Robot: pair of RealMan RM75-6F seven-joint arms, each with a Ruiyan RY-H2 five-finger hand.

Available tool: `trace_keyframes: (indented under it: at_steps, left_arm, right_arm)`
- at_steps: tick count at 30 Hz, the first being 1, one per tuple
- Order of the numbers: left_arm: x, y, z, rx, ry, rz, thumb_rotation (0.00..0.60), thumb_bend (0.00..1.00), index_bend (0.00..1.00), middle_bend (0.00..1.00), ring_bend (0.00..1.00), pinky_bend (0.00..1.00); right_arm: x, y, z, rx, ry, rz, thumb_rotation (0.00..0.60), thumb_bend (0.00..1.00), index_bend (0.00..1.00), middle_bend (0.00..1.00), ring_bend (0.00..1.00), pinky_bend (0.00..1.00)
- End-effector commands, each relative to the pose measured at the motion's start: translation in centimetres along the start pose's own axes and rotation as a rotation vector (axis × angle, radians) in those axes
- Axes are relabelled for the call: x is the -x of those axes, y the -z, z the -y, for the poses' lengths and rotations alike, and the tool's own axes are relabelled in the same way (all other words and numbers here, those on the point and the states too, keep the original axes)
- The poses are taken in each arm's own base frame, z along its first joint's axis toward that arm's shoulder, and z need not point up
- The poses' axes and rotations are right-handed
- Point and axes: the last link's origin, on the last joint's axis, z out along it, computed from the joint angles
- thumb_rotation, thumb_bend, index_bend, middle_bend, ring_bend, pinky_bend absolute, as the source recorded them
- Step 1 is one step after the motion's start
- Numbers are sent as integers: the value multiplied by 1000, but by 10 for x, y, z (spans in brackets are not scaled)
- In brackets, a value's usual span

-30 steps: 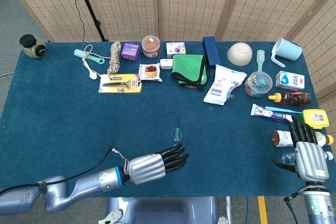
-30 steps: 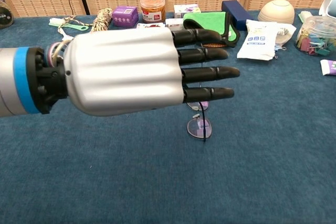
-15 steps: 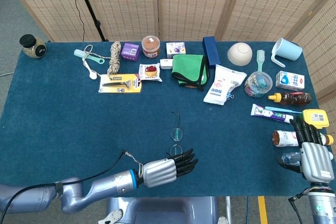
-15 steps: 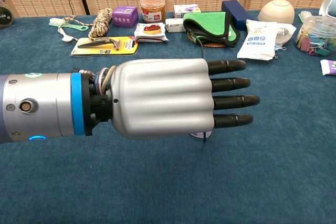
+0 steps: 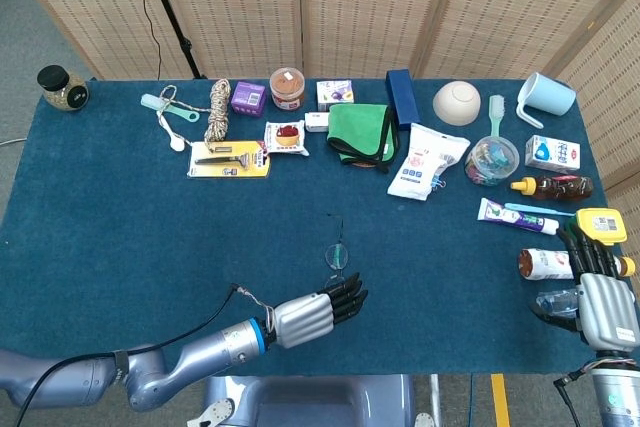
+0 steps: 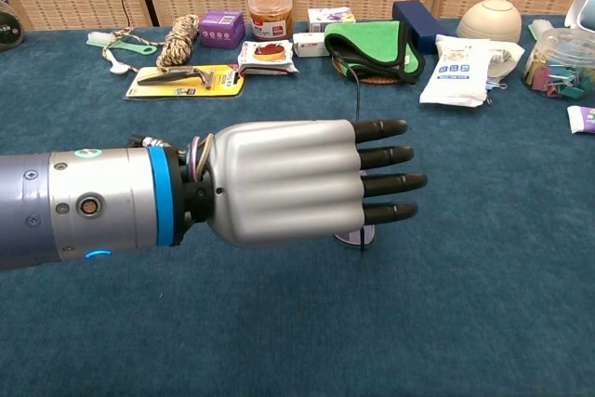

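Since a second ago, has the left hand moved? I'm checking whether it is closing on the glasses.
Yes. In the head view the left hand has slid right; its fingertips now lie just below the glasses.

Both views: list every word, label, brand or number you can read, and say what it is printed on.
No text can be read in either view.
White pouch: blue print, too small to read.
Yellow razor card: print blurred.
Purple box: label blurred.
Pale-lidded jar: label unreadable.
White carton: blue marking, illegible.
Left hand and right hand: no markings.
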Motion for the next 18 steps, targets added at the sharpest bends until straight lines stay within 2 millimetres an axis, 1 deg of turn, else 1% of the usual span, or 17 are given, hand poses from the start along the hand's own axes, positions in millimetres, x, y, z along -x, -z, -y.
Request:
trace_keyframes:
  at_steps: [1, 4, 9, 18]
  left_arm:
    - [5, 3, 0, -31, 19, 31, 600, 580, 0, 0, 0, 0]
    - [9, 9, 0, -57, 50, 61, 600, 580, 0, 0, 0, 0]
    - [19, 24, 2, -106, 115, 130, 600, 580, 0, 0, 0, 0]
    - [35, 51, 2, -141, 201, 243, 600, 580, 0, 0, 0, 0]
  right_arm:
    - [0, 1, 0, 0, -3, 1, 600, 0, 8, 0, 0, 0]
    - [1, 1, 0, -2, -6, 3, 600, 0, 8, 0, 0, 0]
    - [1, 2, 2, -6, -9, 4, 600, 0, 8, 0, 0, 0]
    - [2, 3, 8, -24, -11, 6, 600, 0, 8, 0, 0, 0]
